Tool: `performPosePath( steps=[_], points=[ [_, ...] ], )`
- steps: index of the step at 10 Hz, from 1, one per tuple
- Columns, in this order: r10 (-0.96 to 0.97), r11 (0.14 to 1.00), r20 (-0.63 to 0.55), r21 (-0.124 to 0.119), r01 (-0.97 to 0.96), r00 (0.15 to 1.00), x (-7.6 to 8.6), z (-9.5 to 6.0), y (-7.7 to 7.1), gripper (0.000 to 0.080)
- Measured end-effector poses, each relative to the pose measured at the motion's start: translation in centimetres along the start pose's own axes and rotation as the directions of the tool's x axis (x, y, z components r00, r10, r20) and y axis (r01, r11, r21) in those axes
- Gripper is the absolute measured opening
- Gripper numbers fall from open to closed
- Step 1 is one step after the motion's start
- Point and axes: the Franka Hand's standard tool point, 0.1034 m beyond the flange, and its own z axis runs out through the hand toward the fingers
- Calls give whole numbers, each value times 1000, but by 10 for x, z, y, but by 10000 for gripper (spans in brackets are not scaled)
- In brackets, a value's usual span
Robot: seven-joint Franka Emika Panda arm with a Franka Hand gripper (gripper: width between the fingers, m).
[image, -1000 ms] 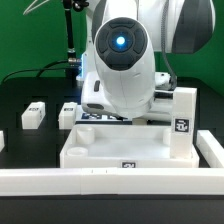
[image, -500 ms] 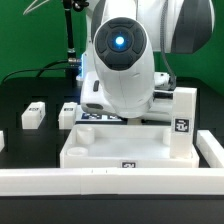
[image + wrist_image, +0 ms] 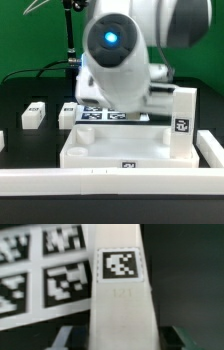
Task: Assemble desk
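Currently gripper (image 3: 125, 339) clamping white square-section desk leg (image 3: 122, 305); black-and-white tag (image 3: 120, 264) showing on its face; marker board (image 3: 45, 272) lying behind.

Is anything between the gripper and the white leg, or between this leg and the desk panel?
Nothing visible. In the wrist view the leg runs between the fingers, only the marker board behind it. In the exterior view the panel lies in front of the arm; another leg stands at its corner on that view's right.
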Motion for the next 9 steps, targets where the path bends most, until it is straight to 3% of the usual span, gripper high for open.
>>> performPosePath(
  steps=[1, 3, 4, 5, 9],
  points=[
    [10, 1000, -27, 25, -10, 1000, 4, -24, 7, 291],
    [25, 997, -63, 78, -20, 998, -4, -59, 21, 291],
    [38, 995, -86, 91, -30, 996, -4, -74, 33, 291],
    [24, 998, -123, 59, -16, 992, 3, -74, 40, 291],
    [43, 998, -139, 60, -35, 989, 6, -75, 34, 291]
  ],
)
